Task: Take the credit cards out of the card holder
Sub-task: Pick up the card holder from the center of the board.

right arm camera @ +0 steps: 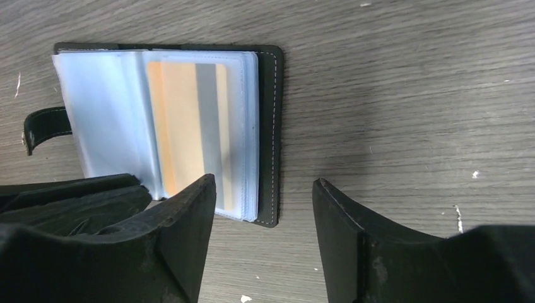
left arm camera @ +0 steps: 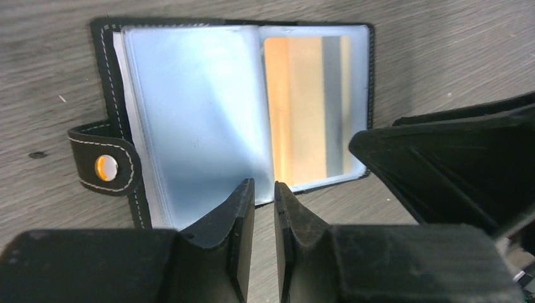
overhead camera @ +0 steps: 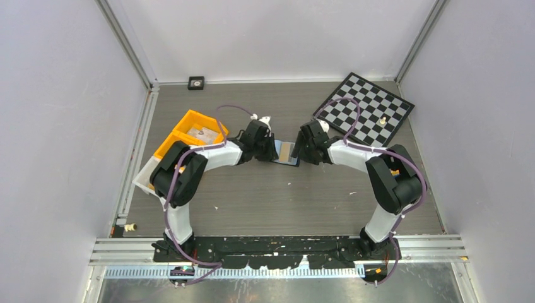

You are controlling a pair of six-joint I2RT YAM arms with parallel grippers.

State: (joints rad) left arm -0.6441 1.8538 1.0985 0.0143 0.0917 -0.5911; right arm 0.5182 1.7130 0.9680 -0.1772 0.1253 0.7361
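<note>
One holder (left arm camera: 189, 113) lies open and flat on the desk (right arm camera: 410, 95), and we see an orange card (left arm camera: 303, 113) in its clear sleeve. The left pincer (left arm camera: 264, 189) is nearly pressed together at the holder's near edge; whether it pinches anything we cannot tell. The right pincer (right arm camera: 265, 189) stands spread just beside the holder.

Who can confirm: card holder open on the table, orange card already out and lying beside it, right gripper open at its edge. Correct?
Not quite. The orange card is not out: it sits inside a clear sleeve of the card holder, as the left wrist view shows. The rest stands: the holder lies open on the table, right gripper open at its edge.
</note>
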